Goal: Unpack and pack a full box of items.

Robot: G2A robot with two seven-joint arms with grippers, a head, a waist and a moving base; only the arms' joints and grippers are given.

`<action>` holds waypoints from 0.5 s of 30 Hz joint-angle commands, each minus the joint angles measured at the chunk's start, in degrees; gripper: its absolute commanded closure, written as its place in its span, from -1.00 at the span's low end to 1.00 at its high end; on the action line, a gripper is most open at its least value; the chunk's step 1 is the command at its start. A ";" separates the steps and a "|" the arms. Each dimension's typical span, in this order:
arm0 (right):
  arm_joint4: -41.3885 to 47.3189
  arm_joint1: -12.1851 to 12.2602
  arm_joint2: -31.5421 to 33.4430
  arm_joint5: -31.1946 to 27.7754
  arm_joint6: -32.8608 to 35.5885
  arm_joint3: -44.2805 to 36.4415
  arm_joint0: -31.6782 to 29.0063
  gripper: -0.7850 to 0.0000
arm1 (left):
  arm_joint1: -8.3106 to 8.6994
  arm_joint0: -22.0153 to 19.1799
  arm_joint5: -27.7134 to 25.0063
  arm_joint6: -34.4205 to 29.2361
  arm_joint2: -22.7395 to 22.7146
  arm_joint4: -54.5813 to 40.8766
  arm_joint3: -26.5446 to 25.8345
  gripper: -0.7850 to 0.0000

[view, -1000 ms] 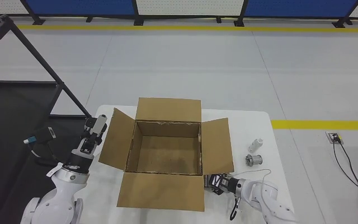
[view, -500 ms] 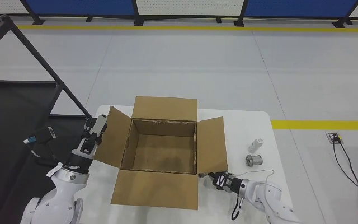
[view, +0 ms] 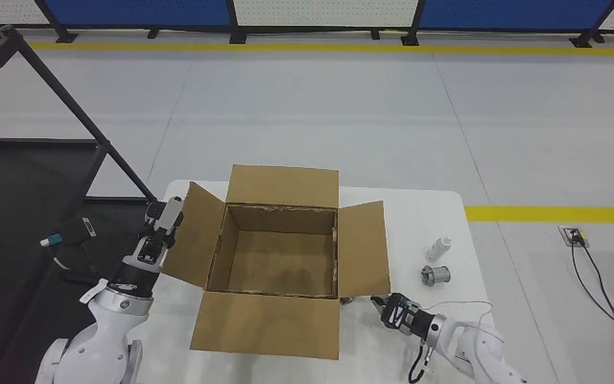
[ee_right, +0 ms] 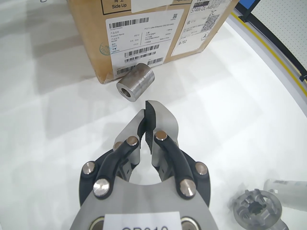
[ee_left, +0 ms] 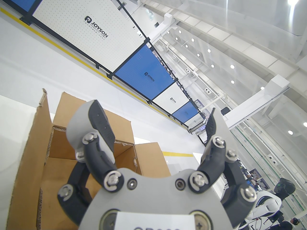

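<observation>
Pointing toward the box from the near edge of the table (view: 422, 206), the right gripper (ee_right: 148, 107) is seen with its fingers pressed together and nothing held between them. Just ahead of its tips a short metal cylinder (ee_right: 136, 82) is laid on its side, its bored end turned toward the gripper, close against the near right corner of the cardboard box (ee_right: 148, 25). The box is set upright mid-table, its four flaps spread outward. By its left flap the left gripper (ee_left: 153, 108) is held with fingers spread wide, gripping nothing. To the right of the box a toothed metal part (view: 436, 276) is placed, with a small white bottle (view: 438, 249) just beyond it.
</observation>
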 commanded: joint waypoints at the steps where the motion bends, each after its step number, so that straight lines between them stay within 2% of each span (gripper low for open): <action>1: 0.30 0.05 0.08 0.02 0.41 -0.75 -0.32 0.89 | 0.00 0.00 0.00 0.00 0.00 -0.01 0.00 -1.00; 3: 0.50 -0.02 -0.51 -0.31 0.90 -1.72 -0.47 0.68 | -0.01 0.16 -0.01 0.00 0.05 0.09 0.00 -1.00; 7: 1.42 -0.22 -1.60 -0.21 0.73 -3.13 -0.71 0.51 | 0.00 0.74 -0.61 -0.02 -0.05 1.25 -0.04 -1.00; 9: 2.45 -0.34 -1.69 0.80 0.68 -3.52 -0.92 0.70 | -0.01 0.80 -0.70 -0.12 -0.13 1.34 0.04 -1.00; 15: 4.63 -0.58 -2.10 1.76 2.88 -5.55 -0.92 0.69 | 0.18 1.17 -1.11 -2.29 -1.00 2.91 0.62 -1.00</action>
